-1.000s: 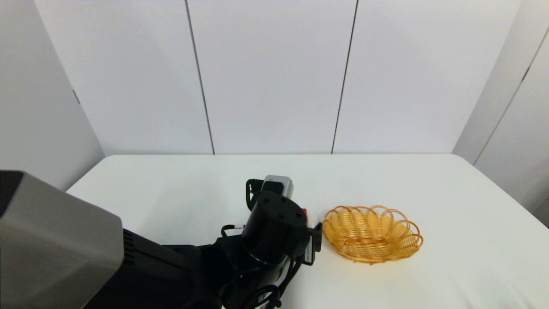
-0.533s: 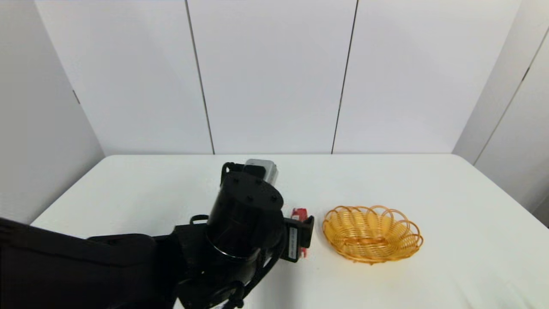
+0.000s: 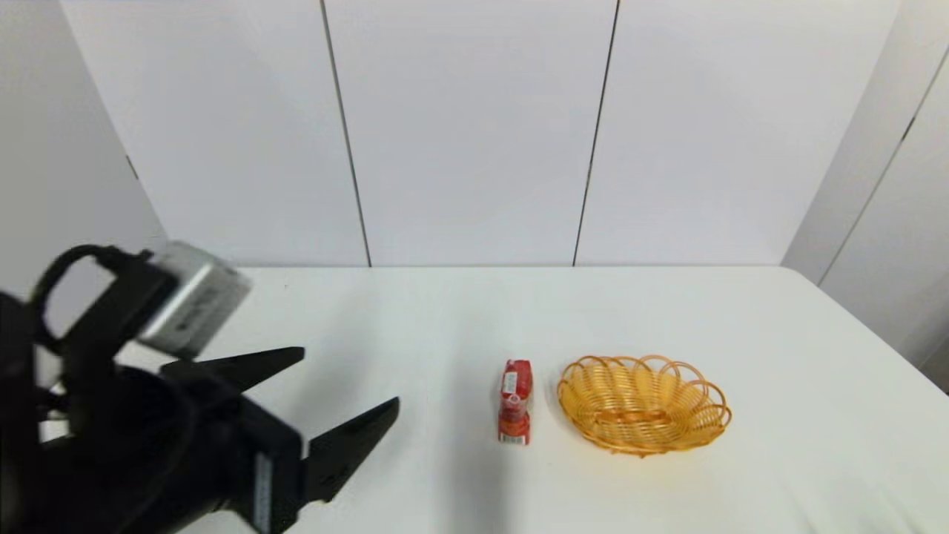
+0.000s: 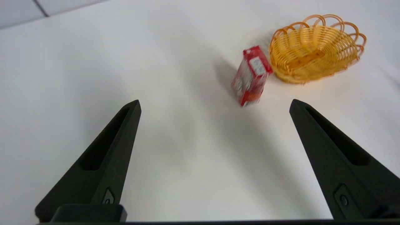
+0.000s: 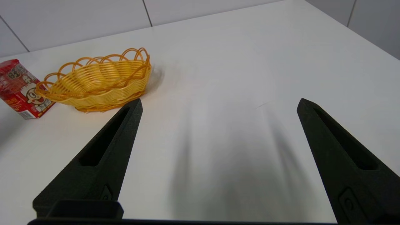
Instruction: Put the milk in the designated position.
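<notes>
The milk, a small red-and-white carton with a red top and cartoon print, stands on the white table just left of the orange-yellow woven basket. It also shows in the left wrist view as the milk beside the basket, and in the right wrist view as the milk next to the basket. My left gripper is open and empty, well to the left of the carton, and nothing lies between its fingers. The right gripper is open, parked out of the head view.
The basket holds nothing. The white table runs back to a white panelled wall, with its right edge near the right of the head view.
My left arm has pulled back to the left and away from the carton, which was hidden behind the gripper before and now stands free beside the basket.
</notes>
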